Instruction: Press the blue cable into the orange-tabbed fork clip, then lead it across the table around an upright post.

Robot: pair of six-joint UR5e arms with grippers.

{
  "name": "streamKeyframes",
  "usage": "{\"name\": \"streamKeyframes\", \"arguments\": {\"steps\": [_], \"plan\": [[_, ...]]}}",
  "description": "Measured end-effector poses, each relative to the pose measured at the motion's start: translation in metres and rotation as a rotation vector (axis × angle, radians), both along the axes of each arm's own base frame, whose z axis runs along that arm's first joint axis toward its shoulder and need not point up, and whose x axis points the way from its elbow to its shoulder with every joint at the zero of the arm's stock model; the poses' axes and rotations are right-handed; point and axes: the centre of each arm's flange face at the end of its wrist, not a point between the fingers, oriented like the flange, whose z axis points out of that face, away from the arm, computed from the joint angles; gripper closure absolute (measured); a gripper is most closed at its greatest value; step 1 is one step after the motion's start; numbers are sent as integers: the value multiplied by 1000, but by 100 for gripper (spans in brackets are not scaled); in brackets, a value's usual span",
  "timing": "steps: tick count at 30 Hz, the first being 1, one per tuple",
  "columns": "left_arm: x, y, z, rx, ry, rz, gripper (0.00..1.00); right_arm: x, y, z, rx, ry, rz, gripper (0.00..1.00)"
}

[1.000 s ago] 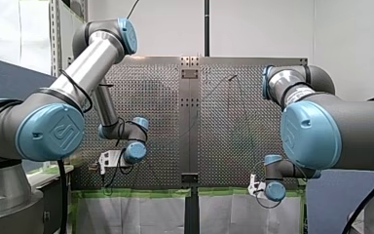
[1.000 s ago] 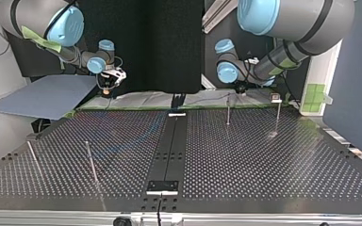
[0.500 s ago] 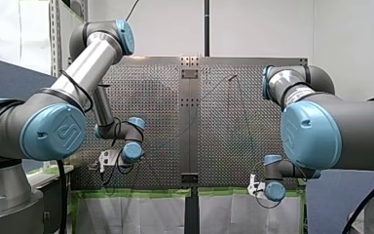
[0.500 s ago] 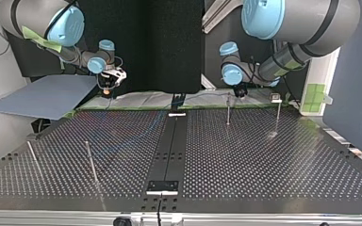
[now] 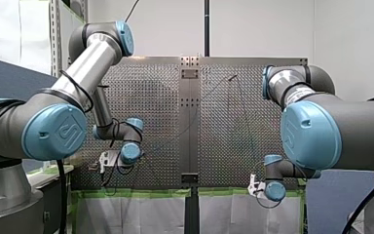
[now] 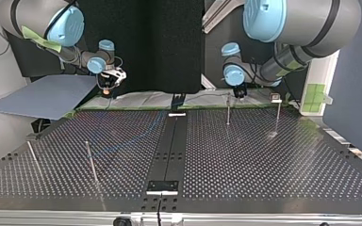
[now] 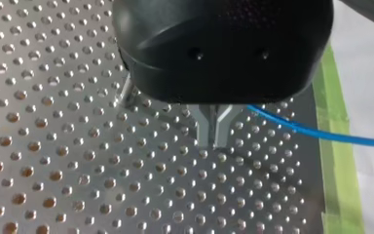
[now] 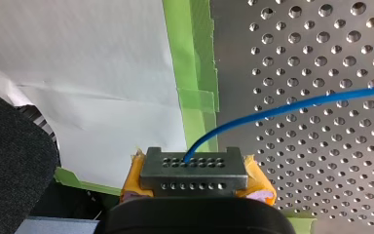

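Note:
In the left wrist view my left gripper [image 7: 213,140], black with metal fingers, is shut just above the perforated table [image 7: 78,161]. The blue cable [image 7: 321,135] comes out from behind its fingers and runs off over the green tape. In the top view this gripper [image 6: 240,93] hangs beside a thin upright post [image 6: 228,111] at the far edge. My right gripper [image 8: 195,170] has yellow pads [image 8: 259,184] shut on a metal block with holes, and the blue cable [image 8: 282,109] leaves that block. In the top view it [image 6: 106,91] hovers off the far left corner. No orange-tabbed clip shows clearly.
More thin posts stand on the table [image 6: 264,160]: one at the far right [image 6: 277,117] with a small fitting [image 6: 275,98] on top of it, and two near the front left [image 6: 91,162] [image 6: 34,160]. A dark rail [image 6: 169,146] runs down the middle. A blue-grey board [image 6: 47,96] lies beyond the left corner.
My left arm's wrist has shifted: in the top view its gripper moved slightly right and lower, closer to the far post. My right arm has stayed still.

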Motion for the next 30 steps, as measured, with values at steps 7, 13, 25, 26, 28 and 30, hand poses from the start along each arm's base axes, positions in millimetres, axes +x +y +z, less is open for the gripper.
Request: {"name": "streamKeyframes", "arguments": {"steps": [7, 13, 25, 26, 28, 30], "plan": [[4, 7, -1, -9, 3, -2, 100, 0, 0, 0, 1, 0, 1, 100], [5, 5, -2, -26, 7, -40, 100, 0, 0, 0, 2, 0, 1, 100], [7, 8, -3, -40, 15, -62, 100, 0, 0, 0, 2, 0, 0, 100], [7, 8, -3, -40, 16, -62, 100, 0, 0, 0, 2, 0, 0, 100], [7, 9, -3, -38, 22, -63, 100, 0, 0, 0, 1, 0, 0, 100], [6, 10, -3, -36, 34, -63, 100, 0, 0, 0, 1, 0, 1, 100]]}}
